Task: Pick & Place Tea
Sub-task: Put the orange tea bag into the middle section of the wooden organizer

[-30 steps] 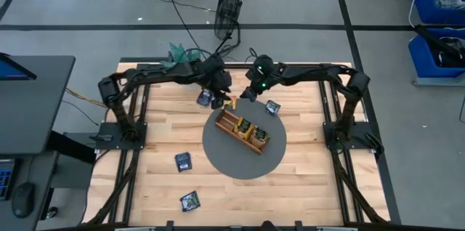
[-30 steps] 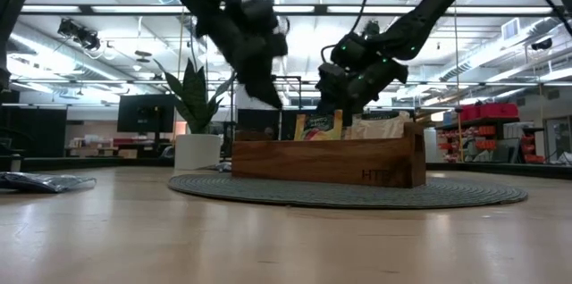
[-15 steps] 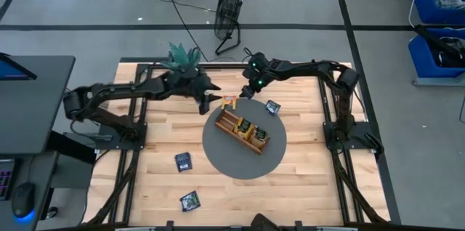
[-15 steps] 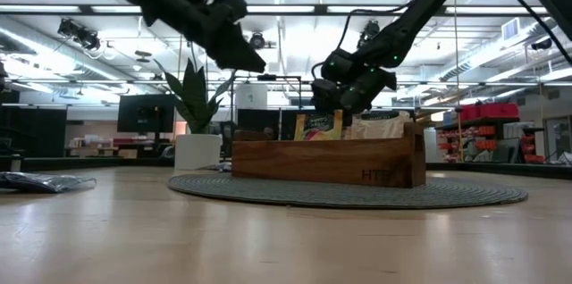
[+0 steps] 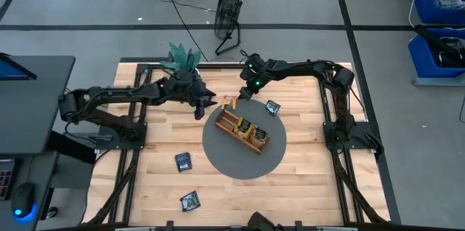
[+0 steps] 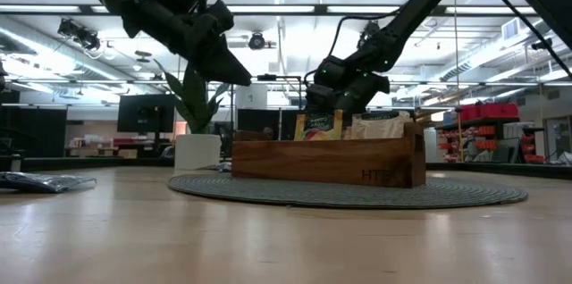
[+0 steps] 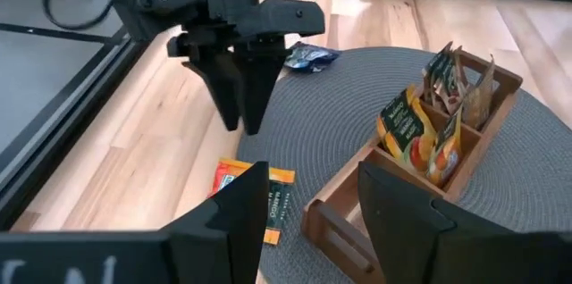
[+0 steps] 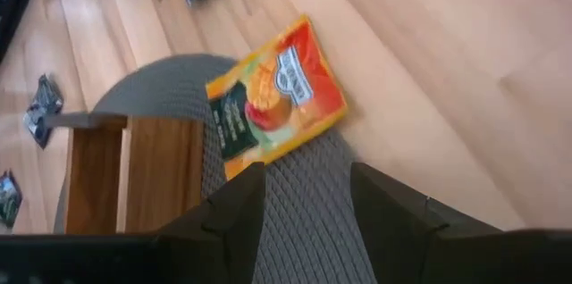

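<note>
The right hand (image 5: 243, 94) hovers open and empty just above an orange tea packet (image 8: 273, 96) lying half on the round mat (image 5: 218, 155), beside the wooden tray (image 5: 243, 131). The left hand (image 5: 205, 103) waits nearby, open and empty. A good grasp likely means descending squarely and pinching the packet's edge.

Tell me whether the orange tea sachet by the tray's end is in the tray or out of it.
Out. The orange sachet lies flat, partly on the grey mat and partly on the table, beside the wooden tray.
</note>
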Tool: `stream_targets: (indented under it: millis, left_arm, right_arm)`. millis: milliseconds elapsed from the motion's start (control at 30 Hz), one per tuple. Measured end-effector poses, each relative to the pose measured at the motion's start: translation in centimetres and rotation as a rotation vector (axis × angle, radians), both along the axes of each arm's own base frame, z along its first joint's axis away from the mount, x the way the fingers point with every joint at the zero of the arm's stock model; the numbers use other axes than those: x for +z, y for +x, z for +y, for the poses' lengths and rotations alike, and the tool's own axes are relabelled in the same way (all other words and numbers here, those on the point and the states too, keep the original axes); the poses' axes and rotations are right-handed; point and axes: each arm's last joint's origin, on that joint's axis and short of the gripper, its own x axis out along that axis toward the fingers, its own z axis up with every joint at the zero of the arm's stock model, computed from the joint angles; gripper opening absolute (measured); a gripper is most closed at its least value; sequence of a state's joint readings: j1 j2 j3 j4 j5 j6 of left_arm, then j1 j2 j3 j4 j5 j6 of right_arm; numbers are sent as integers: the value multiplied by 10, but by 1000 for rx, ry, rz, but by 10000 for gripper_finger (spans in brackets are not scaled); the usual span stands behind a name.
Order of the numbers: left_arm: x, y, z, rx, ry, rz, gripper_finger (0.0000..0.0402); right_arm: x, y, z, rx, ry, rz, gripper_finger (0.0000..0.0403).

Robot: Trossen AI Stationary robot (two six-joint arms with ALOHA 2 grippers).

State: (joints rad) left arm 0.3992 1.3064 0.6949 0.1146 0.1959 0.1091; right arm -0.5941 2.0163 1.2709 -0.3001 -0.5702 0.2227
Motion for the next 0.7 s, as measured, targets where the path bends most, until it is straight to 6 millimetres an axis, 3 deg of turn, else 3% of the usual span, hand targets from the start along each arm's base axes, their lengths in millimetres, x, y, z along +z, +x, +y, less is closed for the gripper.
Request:
stream_targets:
  millis: [333, 433, 567, 700]
  left_arm:
    - [0, 0, 1, 2, 14, 2, 177]
    - [0, 0, 1, 4, 16, 5, 177]
    - [-1, -1, 1, 7, 12, 19, 177]
    - [-2, -1, 2, 40, 26, 30, 177]
  right_arm:
    - [21, 14, 4, 71, -126, 29, 164]
    - [31, 22, 9, 128, -167, 20, 121]
    - [34, 26, 16, 174, -195, 30, 24]
    - [33, 27, 21, 192, -205, 55, 12]
